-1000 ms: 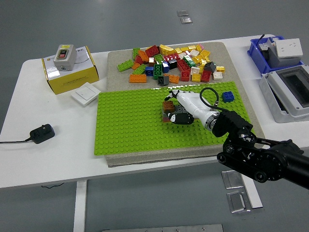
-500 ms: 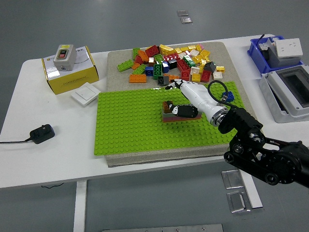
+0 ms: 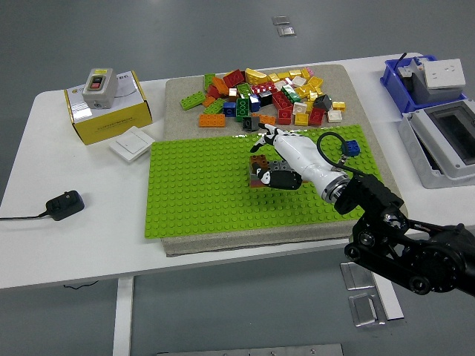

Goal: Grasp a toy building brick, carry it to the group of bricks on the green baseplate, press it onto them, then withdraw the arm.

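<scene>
The right hand (image 3: 276, 152) lies over the group of bricks (image 3: 261, 172) on the green baseplate (image 3: 200, 193). Whether its fingers grasp a brick cannot be told. The loose brick pile (image 3: 267, 96) sits beyond the baseplate.

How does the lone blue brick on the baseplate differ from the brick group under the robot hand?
The blue brick is a single piece of one colour; the brick group is several stacked bricks in dark and orange tones. The blue brick stands clear near the baseplate's right edge; the group lies mid-plate under the robot hand. Both sit on the green baseplate.
</scene>
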You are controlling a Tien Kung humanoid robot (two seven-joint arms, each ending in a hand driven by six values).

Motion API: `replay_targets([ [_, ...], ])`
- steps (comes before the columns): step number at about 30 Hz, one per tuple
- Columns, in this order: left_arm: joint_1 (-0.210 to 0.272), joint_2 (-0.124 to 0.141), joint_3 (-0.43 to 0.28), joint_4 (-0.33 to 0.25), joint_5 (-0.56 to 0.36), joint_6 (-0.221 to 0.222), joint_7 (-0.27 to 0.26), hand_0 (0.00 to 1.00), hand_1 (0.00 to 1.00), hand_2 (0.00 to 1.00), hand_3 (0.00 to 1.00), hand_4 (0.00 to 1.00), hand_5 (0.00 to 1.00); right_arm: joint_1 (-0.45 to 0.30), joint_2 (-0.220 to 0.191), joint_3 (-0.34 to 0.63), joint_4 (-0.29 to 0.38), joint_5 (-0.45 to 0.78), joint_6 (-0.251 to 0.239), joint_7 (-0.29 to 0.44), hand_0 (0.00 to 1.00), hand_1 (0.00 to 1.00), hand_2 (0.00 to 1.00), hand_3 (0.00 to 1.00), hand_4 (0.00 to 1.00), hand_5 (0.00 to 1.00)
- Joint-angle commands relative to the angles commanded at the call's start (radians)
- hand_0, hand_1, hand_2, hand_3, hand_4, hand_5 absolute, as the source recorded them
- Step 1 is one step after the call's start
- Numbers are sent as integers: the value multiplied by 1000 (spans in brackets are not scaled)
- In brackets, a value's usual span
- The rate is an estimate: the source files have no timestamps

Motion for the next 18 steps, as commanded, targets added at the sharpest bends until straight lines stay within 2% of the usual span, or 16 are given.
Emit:
replay_targets([
  [18,3,1,4,0,2,-1,1,659,660,566,591,157,677,11,23,-31,-70,42,1,10,882,924,998,646,562,421],
])
